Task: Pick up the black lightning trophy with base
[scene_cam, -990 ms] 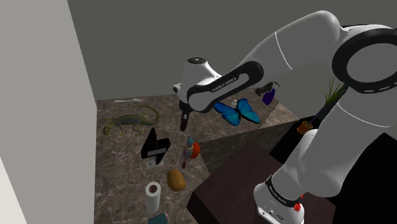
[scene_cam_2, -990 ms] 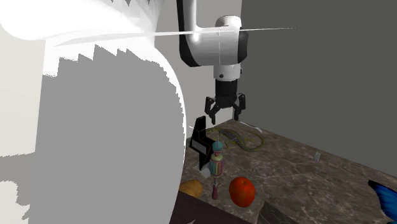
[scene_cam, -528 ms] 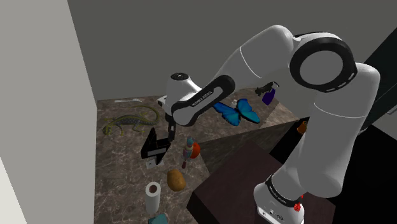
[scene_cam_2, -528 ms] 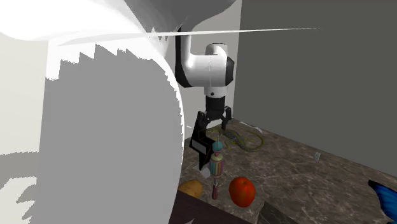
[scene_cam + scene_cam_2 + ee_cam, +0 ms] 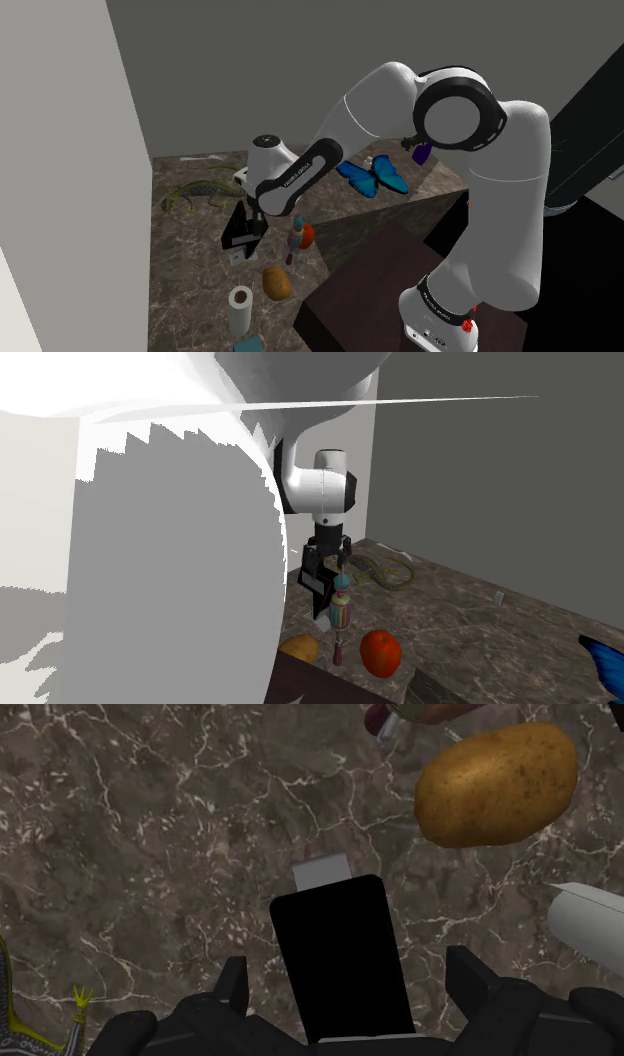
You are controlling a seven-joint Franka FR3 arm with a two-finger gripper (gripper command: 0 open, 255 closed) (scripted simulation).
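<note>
The brown marble counter (image 5: 190, 270) carried the black lightning trophy (image 5: 340, 944), upright on its pale base. The white arm (image 5: 380, 100) reached down over the trophy, and the tool (image 5: 350, 972) hung spread wide astride it, fingers clear of its sides. A potato (image 5: 495, 784) lay near the trophy.

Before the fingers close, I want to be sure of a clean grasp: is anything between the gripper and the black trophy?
Nothing visible. The gripper stands open with the black trophy between its fingers, a gap on each side. The potato and white roll lie off to one side, outside the fingers.
</note>
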